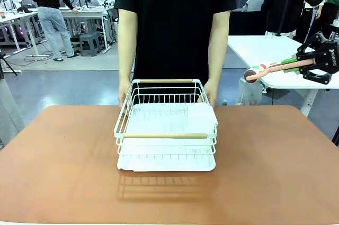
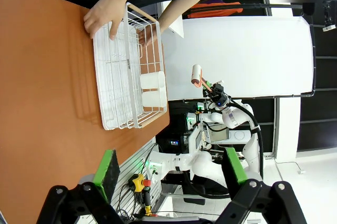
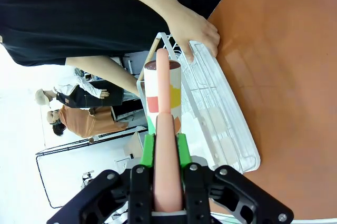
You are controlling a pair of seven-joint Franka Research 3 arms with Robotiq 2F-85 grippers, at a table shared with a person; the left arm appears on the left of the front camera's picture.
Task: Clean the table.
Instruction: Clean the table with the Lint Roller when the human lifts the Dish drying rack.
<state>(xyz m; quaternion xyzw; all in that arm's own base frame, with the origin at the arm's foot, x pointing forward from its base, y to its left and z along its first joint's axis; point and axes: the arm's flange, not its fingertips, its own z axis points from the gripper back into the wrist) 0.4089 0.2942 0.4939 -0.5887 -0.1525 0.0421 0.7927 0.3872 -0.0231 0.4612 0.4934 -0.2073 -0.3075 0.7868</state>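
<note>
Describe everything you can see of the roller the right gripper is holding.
The lint roller has a long, pale pink handle, plastic by its look, ending in a cylindrical roll with a dark end and a white wrap printed with red, yellow, green and orange blocks. The right gripper has its jaws shut on the handle, a green pad on either side. The roller hangs in the air by the far right side of the table, nearly level, roll end toward the person. Nothing else touches it.
</note>
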